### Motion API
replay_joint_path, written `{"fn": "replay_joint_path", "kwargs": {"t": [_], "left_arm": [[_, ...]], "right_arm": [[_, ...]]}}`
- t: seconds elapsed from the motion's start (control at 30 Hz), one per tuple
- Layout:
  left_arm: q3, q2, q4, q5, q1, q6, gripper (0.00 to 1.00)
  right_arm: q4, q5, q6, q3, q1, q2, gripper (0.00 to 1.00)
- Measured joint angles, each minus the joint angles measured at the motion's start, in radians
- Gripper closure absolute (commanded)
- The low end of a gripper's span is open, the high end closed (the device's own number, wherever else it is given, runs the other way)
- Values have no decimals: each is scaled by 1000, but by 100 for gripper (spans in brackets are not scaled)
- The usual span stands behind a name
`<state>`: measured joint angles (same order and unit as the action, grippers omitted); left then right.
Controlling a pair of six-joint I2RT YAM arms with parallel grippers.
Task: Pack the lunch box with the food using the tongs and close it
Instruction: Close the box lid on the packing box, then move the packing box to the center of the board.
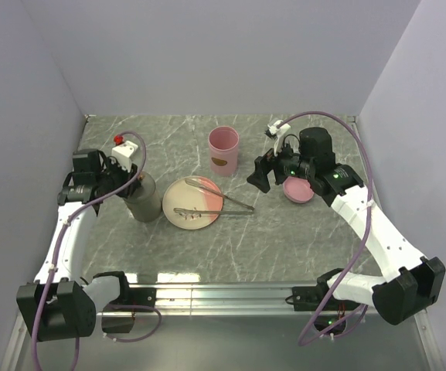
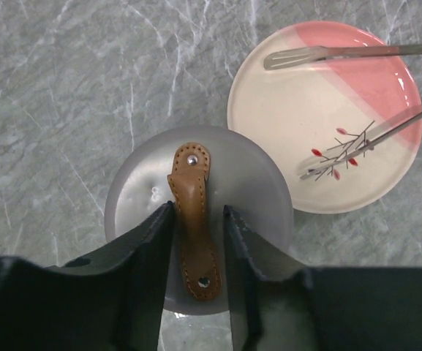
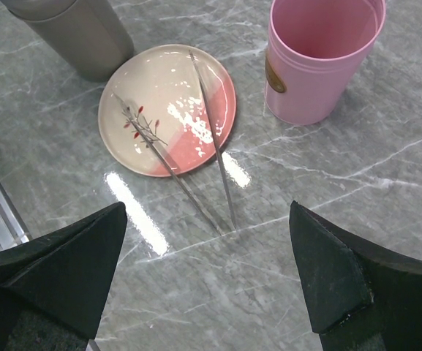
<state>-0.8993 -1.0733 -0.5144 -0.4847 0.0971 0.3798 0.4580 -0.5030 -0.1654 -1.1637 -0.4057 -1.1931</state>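
Left gripper (image 2: 198,210) straddles the strap (image 2: 191,183) on grey container (image 2: 258,194); jaws loose, not pinching, lid looks seated. Right gripper (image 3: 207,212) gapes empty, facing tongs (image 3: 212,131) lying across plate (image 3: 159,80), probably the next pick.

Grey marbled tabletop (image 1: 284,232): round cream-and-pink plate (image 1: 194,207), grey cylindrical container (image 1: 143,199) just left of it, pink plastic cup (image 1: 223,151) behind it.

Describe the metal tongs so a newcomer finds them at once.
Find the round cream-and-pink plate in the middle of the grey marble table. The long, thin silver tongs lie across it, tips on the plate, joined end off its right edge. The grey canister and pink cup nearby are stout; only the tongs are slim.
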Motion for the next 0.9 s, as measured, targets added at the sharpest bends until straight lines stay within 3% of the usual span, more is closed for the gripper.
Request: {"fn": "replay_joint_path", "kwargs": {"t": [0.13,0.37,0.63,0.9], "left_arm": [[-39,-15,-62,-4,0,-7,51],[-202,-50,-156,-42,0,-77,47],[-342,-118,-115,-43,2,-189,57],[-482,-433,-156,-35,47,-265,61]], "right_arm": [[1,0,0,0,0,-3,2],[6,-4,-1,0,0,-3,2],[10,-7,-5,0,0,-3,2],[24,-11,-8,0,0,-3,2]]}}
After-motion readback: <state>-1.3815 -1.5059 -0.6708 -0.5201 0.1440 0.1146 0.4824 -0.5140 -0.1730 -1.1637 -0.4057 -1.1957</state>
